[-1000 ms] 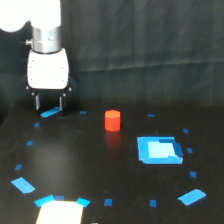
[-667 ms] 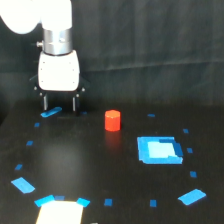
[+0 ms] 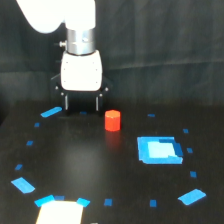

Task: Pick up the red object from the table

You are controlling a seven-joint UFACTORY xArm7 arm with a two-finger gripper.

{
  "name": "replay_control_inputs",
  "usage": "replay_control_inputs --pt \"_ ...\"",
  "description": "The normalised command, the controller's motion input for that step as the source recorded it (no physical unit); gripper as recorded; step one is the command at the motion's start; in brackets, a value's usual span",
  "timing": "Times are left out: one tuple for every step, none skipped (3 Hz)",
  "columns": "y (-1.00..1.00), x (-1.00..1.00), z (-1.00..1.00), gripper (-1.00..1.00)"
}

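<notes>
Red object (image 3: 113, 120), small stubby cylinder, upright on the table (image 3: 90, 165). Seen in the exterior view near the middle of the black surface, a little toward the far edge. Not held, not touched by anything; faint reflection just under it on the matte top.

Gripper (image 3: 81, 104) just beside it, toward the exterior view's left and slightly farther back. Two dark fingers (image 3: 66, 102) pointing straight down, tips close to the tabletop, contact with it not clear. Spread apart with nothing between them; gap looks about twice as wide as the cylinder. White wrist housing directly above, grey collar above that, white arm (image 3: 60, 15) running up and out of the top of the view.

Larger blue square patch (image 3: 159, 149) to the exterior view's right of the cylinder and nearer the camera, well apart from it, paler in its centre. Blue tape bits (image 3: 51, 112) scattered loosely around the surface: one slanted strip just left of the gripper, small squares along both sides, bigger slanted pieces near the lower left and lower right corners. Pale bright rectangle (image 3: 60, 212) at the bottom edge, left of centre, blue corners showing at its top. Dark curtain (image 3: 170, 55) behind the table, hanging in soft folds.
</notes>
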Motion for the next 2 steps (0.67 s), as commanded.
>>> replay_control_inputs --pt "0.08 0.92 -0.15 1.0" --pt "-0.7 1.0 -0.6 0.84"
